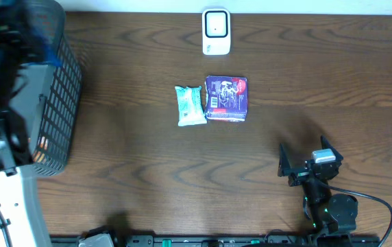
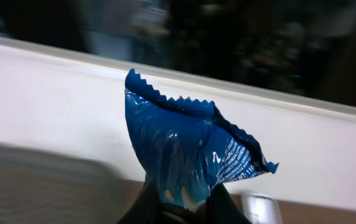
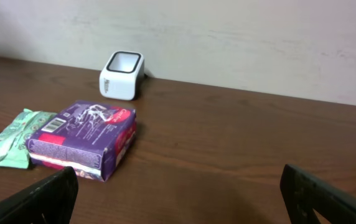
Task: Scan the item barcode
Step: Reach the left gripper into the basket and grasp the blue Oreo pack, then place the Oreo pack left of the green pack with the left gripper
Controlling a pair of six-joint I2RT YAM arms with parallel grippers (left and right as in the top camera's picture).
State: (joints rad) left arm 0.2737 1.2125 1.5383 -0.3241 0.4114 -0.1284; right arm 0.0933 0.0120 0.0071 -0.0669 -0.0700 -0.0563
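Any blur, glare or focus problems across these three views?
Overhead: smeared at the top left above the basket, sharp elsewhere. Left wrist: the blue packet is crisp with glossy highlights, and the background behind it is dark and blurred. Right wrist: evenly lit, with the scanner and purple pack both sharp.

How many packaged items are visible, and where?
3. A green packet and a purple pack lie side by side on the table; a blue packet is in the left tool. The basket may hide more.
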